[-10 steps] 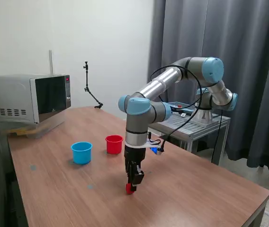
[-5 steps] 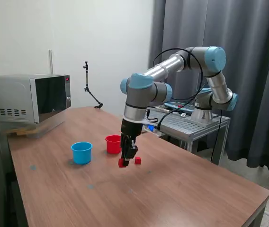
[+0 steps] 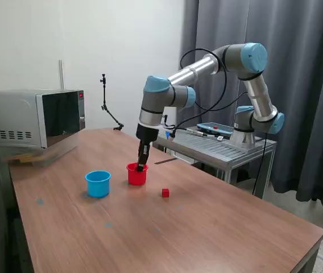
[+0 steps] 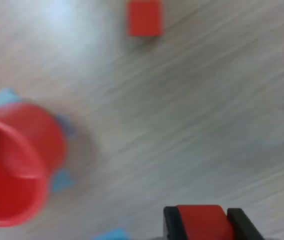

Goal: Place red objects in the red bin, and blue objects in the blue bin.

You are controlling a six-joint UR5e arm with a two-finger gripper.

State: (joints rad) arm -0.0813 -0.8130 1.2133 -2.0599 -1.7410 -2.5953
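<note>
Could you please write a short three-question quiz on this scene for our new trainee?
1. True or false: the end effector holds a red cube.
2. Which cup is the end effector nearest: A) red cup B) blue cup?
3. Fill in: a second red cube lies on the ____.

Key: 1 true; 2 A; 3 table.
</note>
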